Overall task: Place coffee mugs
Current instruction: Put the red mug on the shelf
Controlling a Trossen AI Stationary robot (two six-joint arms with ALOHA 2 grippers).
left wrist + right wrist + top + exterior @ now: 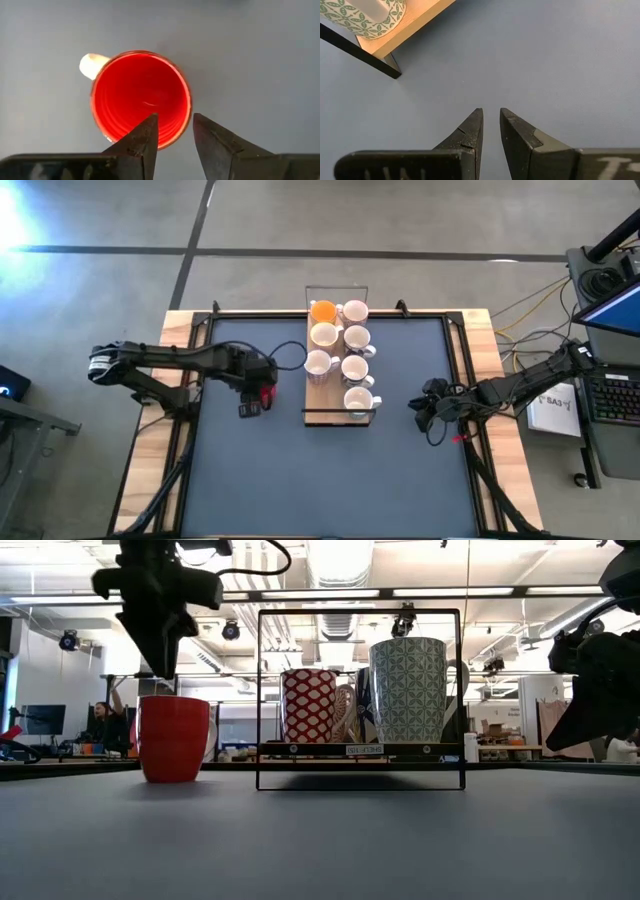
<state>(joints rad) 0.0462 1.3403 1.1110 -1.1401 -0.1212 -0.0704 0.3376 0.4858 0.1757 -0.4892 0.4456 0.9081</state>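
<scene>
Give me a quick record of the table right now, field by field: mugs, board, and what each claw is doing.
Red mug: upright on the dark mat, left of the board, off it
Board: wooden, in a black wire frame, holds seven mugs in two rows
Orange mug: far end of the board's left row
Left claw: above the red mug, fingers apart across its rim, not gripping
Right claw: over bare mat right of the board, empty, fingers slightly apart
</scene>
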